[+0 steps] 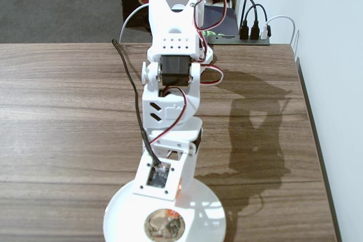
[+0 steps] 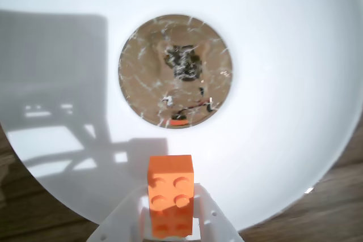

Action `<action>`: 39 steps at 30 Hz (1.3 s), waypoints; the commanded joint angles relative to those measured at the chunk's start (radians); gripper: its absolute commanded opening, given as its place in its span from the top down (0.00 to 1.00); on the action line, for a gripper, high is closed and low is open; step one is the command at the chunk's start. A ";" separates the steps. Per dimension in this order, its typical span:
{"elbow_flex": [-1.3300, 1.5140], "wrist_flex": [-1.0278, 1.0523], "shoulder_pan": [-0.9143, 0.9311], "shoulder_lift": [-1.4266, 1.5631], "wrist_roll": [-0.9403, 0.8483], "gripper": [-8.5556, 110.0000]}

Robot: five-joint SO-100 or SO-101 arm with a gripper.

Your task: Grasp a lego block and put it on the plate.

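Table [image 1: 68, 111]: wood-grain, bore all items. Arm [image 1: 173, 83]: white, reached from 12 o'clock toward 6 o'clock in the fixed view, ending over the plate. Plate [image 2: 283, 83]: white, shiny grey-brown centre; filled the wrist view. Gripper [image 2: 170, 219]: entered the wrist view at 6 o'clock, closed on the block. Block [image 2: 170, 194]: orange, studded, held above the plate's rim zone at 6 o'clock of the centre.

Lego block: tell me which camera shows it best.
The wrist view. There the orange lego block shows fully, studs facing the camera, held in the gripper above the white plate. In the fixed view the arm hides it; only a faint orange sliver may show by the gripper.
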 commanded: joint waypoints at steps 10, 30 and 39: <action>-0.060 0.002 0.009 -0.012 0.025 0.84; 0.003 0.110 0.032 0.144 0.152 0.82; 0.221 0.140 0.061 0.402 0.187 0.92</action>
